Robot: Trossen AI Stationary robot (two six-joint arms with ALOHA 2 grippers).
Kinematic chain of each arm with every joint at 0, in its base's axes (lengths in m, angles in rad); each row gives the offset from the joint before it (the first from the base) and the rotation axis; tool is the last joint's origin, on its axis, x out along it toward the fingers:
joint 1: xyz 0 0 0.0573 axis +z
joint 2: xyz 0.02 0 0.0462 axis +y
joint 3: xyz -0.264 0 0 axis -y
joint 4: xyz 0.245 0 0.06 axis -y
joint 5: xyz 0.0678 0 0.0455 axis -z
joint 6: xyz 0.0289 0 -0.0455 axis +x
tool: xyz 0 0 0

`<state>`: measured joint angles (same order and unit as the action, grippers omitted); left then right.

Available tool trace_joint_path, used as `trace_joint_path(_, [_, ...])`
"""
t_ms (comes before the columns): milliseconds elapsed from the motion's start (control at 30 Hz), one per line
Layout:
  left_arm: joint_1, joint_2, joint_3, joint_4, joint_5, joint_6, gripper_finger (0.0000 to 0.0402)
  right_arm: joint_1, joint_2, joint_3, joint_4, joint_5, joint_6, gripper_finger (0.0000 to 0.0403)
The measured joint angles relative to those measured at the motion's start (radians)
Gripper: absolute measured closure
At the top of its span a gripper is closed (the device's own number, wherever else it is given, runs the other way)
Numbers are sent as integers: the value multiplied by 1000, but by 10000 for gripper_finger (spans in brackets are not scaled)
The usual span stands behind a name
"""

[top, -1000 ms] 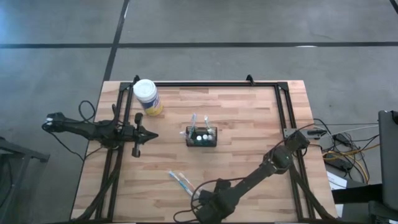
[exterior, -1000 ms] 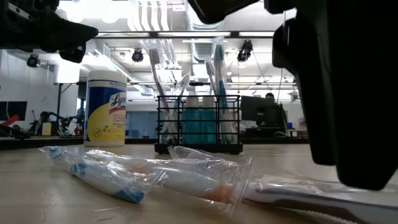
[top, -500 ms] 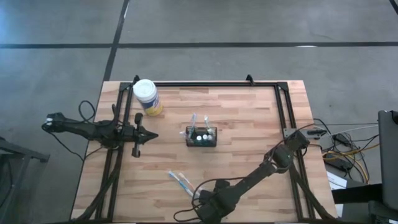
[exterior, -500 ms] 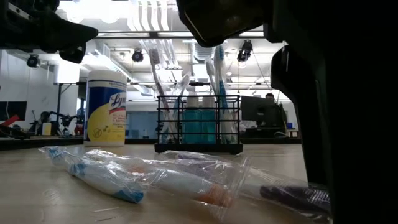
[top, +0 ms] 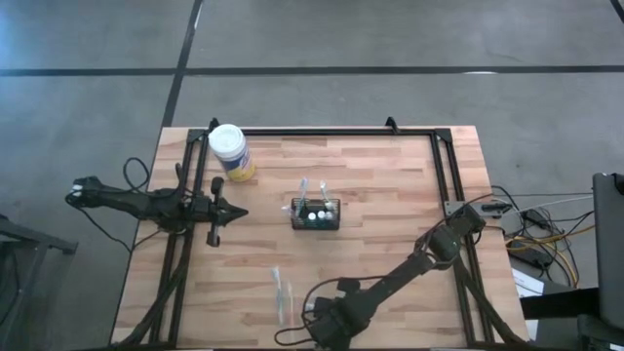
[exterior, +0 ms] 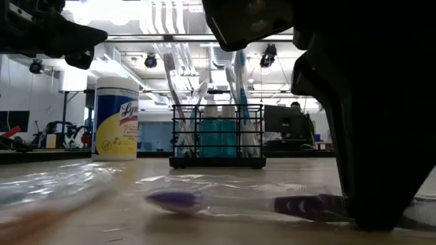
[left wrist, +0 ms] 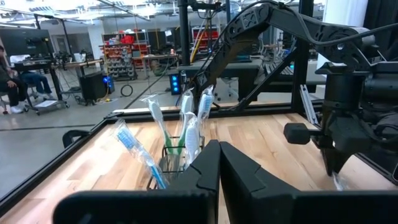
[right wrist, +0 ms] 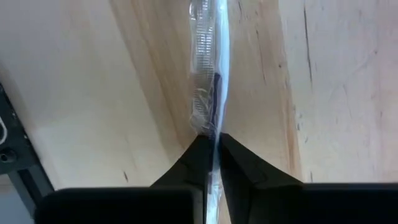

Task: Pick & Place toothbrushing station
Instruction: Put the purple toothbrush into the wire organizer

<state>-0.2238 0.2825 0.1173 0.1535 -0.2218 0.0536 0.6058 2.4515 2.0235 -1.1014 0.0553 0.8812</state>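
Observation:
The toothbrushing station (top: 317, 213), a small black mesh holder with toothbrushes standing in it, rests on its base at the table's middle and also shows in the low view (exterior: 218, 139). Clear-wrapped toothbrushes (top: 283, 295) lie flat on the wood near the front edge. One of them, with a purple handle (exterior: 225, 202), has my right gripper (top: 314, 310) shut on its wrapper. My left gripper (top: 234, 212) hovers shut to the left of the station, holding nothing. Its closed fingers (left wrist: 219, 158) point toward the station. My right gripper pinches the clear wrapper of the purple toothbrush at one end (right wrist: 210, 127) between its two fingertips. The fingers come from above, pointing nearly straight down at the table. The wrapped toothbrush stretches away from the fingers and lies on the wood.
A yellow wipes canister with a white lid (top: 231, 151) stands at the far left of the table. A black frame (top: 322, 131) runs along the table's edges. Bare wood lies to the right of the station.
My right gripper has shut on the wrapper of the purple toothbrush. The wrapped toothbrushes have turned on the table, from lying slantwise to pointing nearly front to back, staying at about the same spot.

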Motion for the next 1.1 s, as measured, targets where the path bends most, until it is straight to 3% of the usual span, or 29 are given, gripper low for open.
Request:
trace_joint_path(333, [0,0,0,4,0,6,390,-7,-79,-12,-142,154,-1,384])
trace_joint_path(600, [0,-4,2,32,-17,120,390,-8,-266,-101,-105,452,-56,385])
trace_joint_path(767, [0,-4,18,37,-18,194,390,-19,-478,-306,178,573,-242,385])
trace_joint_path(1100, [0,6,71,88,-35,176,393,-62,-869,-871,1001,576,-662,385])
